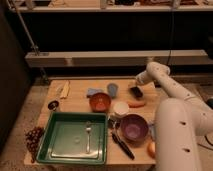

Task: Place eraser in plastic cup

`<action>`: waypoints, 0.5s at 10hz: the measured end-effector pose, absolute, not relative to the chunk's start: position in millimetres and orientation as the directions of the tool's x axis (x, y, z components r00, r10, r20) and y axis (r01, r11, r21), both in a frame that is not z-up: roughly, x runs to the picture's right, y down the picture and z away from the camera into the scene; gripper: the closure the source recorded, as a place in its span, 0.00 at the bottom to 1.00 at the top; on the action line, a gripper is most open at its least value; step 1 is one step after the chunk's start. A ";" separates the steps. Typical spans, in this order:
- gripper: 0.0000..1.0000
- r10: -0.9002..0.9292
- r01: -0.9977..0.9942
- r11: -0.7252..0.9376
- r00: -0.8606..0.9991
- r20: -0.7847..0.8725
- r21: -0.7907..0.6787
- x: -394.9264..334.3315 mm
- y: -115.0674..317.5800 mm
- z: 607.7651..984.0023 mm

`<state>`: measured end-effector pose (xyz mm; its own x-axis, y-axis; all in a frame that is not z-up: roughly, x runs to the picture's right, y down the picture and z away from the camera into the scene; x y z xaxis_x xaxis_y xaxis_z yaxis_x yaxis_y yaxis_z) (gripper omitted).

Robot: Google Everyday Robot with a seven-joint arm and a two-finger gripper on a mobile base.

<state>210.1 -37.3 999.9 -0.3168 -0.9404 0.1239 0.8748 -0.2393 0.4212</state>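
Gripper (135, 91) low over the far right of the surface (75, 98) (grip state: cannot tell; eraser not made out under it). White cup (121, 108) upright between orange bowl (100, 102) and purple bowl (133, 127).

Your gripper (135, 91) hangs over the far right of the table (75, 102). A carrot (136, 103) lies between it and the white cup (121, 108). The orange bowl (100, 102) on the cup's left and the purple bowl (133, 127) on its near side crowd it. You have bare wood between the banana (65, 89) and the orange bowl.
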 end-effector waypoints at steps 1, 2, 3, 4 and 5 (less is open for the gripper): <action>1.00 -0.942 0.873 -0.242 -0.316 0.114 0.424 206.9 -45.0 983.8; 1.00 -0.943 0.871 -0.246 -0.317 0.104 0.425 204.4 -52.0 967.5; 1.00 -0.944 0.870 -0.253 -0.318 0.088 0.423 202.7 -59.8 949.9; 1.00 -0.945 0.868 -0.262 -0.319 0.070 0.421 201.5 -67.5 929.7; 1.00 -0.947 0.865 -0.271 -0.319 0.046 0.422 199.9 -74.9 911.1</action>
<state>199.9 -74.9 911.1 -0.3185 -0.9468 0.0461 0.8653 -0.2706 0.4219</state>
